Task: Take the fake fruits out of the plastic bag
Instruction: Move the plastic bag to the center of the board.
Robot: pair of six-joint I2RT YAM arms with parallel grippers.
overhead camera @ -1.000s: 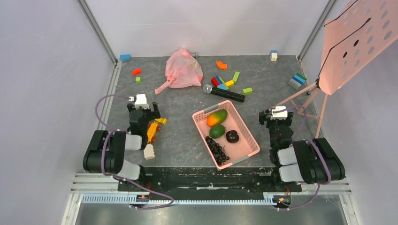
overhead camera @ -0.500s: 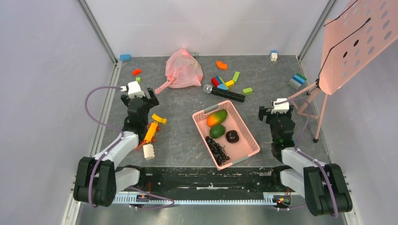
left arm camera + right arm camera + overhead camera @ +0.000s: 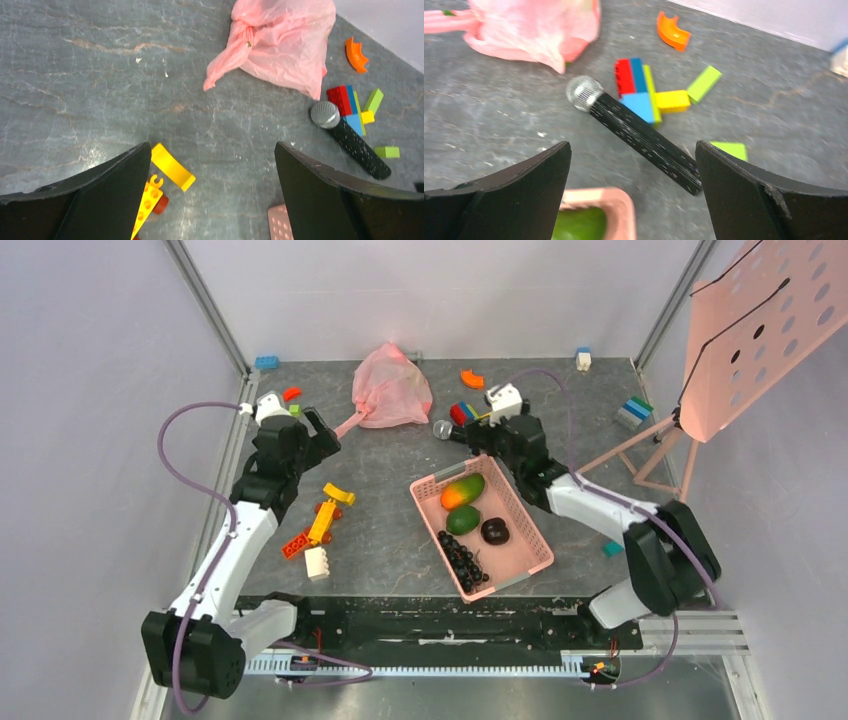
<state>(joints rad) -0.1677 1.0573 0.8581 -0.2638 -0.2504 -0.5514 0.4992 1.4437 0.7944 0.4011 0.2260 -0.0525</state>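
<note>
Top view: within 1 second both my arms have swung out from the near edge toward the far side. My left gripper (image 3: 318,432) now hangs near the trailing handle of the plastic bag (image 3: 392,390). My right gripper (image 3: 470,432) has crossed past the pink basket (image 3: 530,540) and sits over the microphone (image 3: 478,439), near the bag's right side. The bag lies bunched by the far edge, untouched.

Left wrist: my 2 fingers (image 3: 100,190) stand wide apart, empty, with the bag ahead.

Right wrist: these fingers (image 3: 509,185) are also spread and empty, and the bag's corner is at upper left. The fake fruits are in the pink basket. I judge the grasp has not begun.
</note>
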